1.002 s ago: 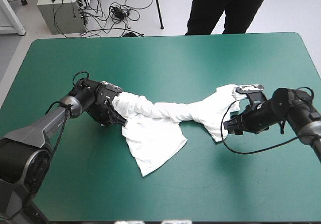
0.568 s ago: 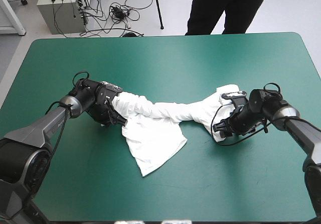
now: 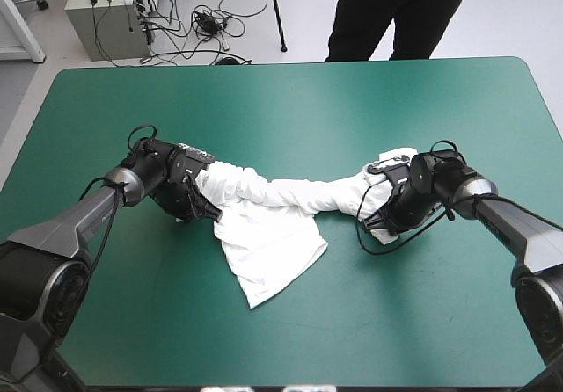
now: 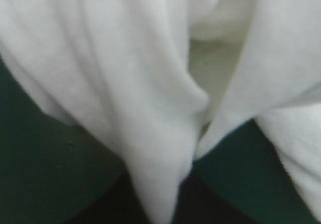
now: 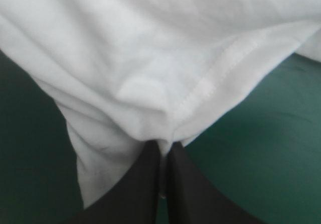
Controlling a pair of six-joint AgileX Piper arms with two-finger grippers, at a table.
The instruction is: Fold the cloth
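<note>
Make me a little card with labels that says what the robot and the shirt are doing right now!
thing: white T-shirt, twisted like a rope between the two grippers, with one flap lying flat toward the table's near edge
left gripper: shut on the T-shirt's left end
right gripper: shut on the T-shirt's right end, next to a stitched hem
table: teal-green cover
folded: not yet
</note>
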